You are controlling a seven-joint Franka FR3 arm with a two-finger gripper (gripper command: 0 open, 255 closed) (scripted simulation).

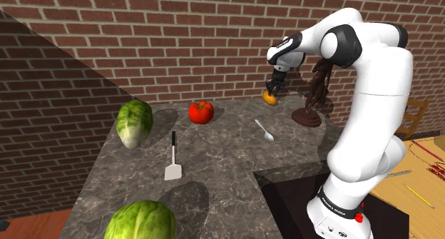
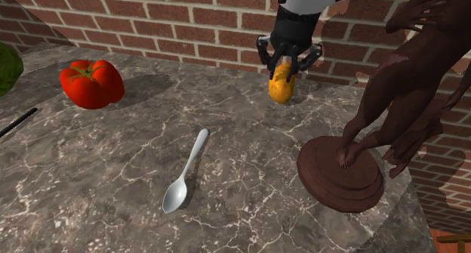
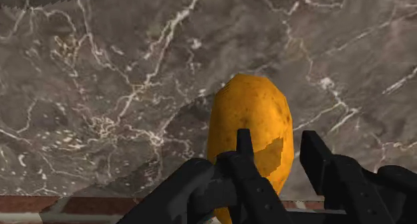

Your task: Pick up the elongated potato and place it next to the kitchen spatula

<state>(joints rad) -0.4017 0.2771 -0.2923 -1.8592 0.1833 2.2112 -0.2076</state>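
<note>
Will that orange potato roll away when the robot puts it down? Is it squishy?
It would probably roll a little: the potato is rounded and egg-shaped, and the stone counter looks smooth and flat. It is likely firm, not squishy, though no squeeze by the gripper shows this yet. Its smooth skin might let it slip.

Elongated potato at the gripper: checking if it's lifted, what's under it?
Under the orange elongated potato shows dark veined stone countertop and its shadow. The black two-finger gripper is open at its top, not yet clasping it; whether its lower tip touches down is hidden.
</note>
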